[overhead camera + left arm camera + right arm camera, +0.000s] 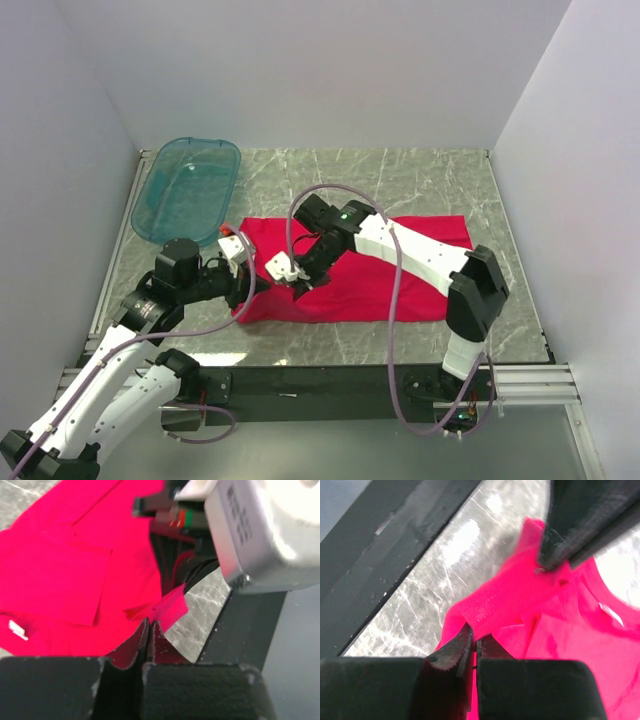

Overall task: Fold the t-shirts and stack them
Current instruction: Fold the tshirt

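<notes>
The red t-shirt (345,292) lies spread across the middle of the marble table, with its left edge bunched up. My left gripper (240,290) is at that left edge, shut on a small fold of the red fabric (167,607). My right gripper (300,284) is just to the right of it, shut on a stitched hem (495,605) of the same shirt. In the right wrist view the left gripper's dark fingers (570,535) pinch the cloth a short way off. A white neck label (17,630) shows in the left wrist view.
A translucent teal plastic tub (187,190) stands at the back left, beside the shirt's far left corner. The table's dark front rail (330,380) runs in front of both grippers. White walls enclose the table on three sides.
</notes>
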`<state>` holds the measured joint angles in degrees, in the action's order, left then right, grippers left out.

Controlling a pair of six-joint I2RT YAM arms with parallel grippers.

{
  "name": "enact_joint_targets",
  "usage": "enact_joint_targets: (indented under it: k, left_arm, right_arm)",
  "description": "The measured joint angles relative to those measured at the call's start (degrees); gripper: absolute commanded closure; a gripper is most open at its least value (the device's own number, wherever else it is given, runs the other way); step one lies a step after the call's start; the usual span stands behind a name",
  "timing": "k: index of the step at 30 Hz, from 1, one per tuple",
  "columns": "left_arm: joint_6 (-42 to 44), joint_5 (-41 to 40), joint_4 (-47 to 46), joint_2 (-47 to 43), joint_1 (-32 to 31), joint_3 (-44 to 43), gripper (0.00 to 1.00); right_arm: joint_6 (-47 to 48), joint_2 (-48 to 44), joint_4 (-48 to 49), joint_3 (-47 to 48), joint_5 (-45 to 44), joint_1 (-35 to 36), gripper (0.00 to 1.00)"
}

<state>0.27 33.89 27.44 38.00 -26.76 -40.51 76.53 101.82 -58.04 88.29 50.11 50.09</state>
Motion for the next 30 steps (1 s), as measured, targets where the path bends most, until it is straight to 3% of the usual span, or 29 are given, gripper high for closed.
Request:
enact_joint_targets:
  k: [8,18,24,30]
  left_arm:
    - [-1.6,-4.5,-0.8,0.0,-0.1,0.0,0.99]
    - [-3.1,-7.4,-0.4,-0.9,-0.1,0.0,1.00]
    - [-3.8,-8.6,-0.4,-0.7,-0.2,0.0,0.99]
    - [-4.4,-8.7,-0.6,-1.7,-0.5,0.1,0.99]
  right_arm:
    - [-16.9,-1.3,0.9,5.4,-9.7,0.5,1.00]
    - [-26.3,-1.1,-1.7,5.8,-20.7,6.8,0.92]
    - [-29.2,-1.1,-2.1,5.8,-21.2,6.9,0.89]
    - [-30.6,-1.0,-3.9,5.8,-14.3,7.0,0.85]
